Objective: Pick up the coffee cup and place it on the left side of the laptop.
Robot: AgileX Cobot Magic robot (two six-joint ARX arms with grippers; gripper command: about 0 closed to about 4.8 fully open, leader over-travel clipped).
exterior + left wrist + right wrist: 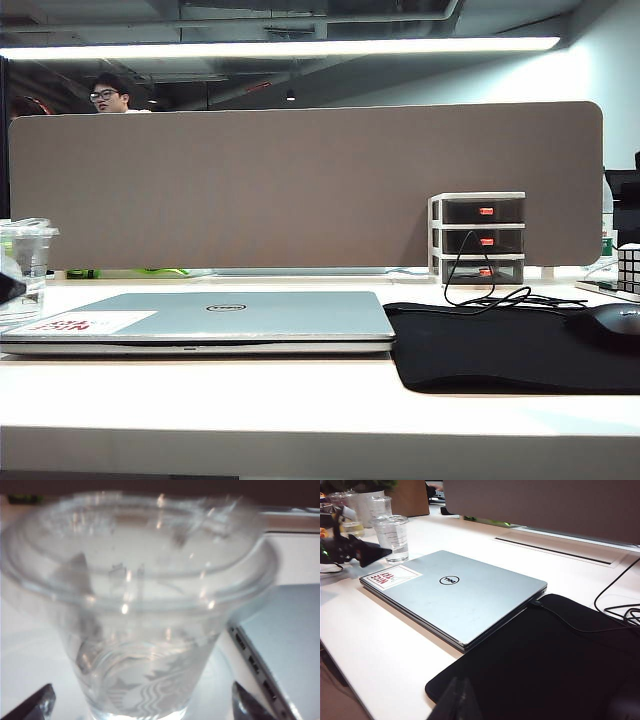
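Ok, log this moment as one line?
left gripper: open, straddling clear plastic lidded coffee cup | cup: standing on table left of silver-grey laptop | right gripper: over black mat, state unclear

Left gripper: jaws spread wide, one dark fingertip on each side of the coffee cup without pressing it; seen from the right wrist view, it sits low near the table's far left corner. Right gripper: only a dark finger edge shows (jaw spacing indiscernible), raised above the table's near edge.
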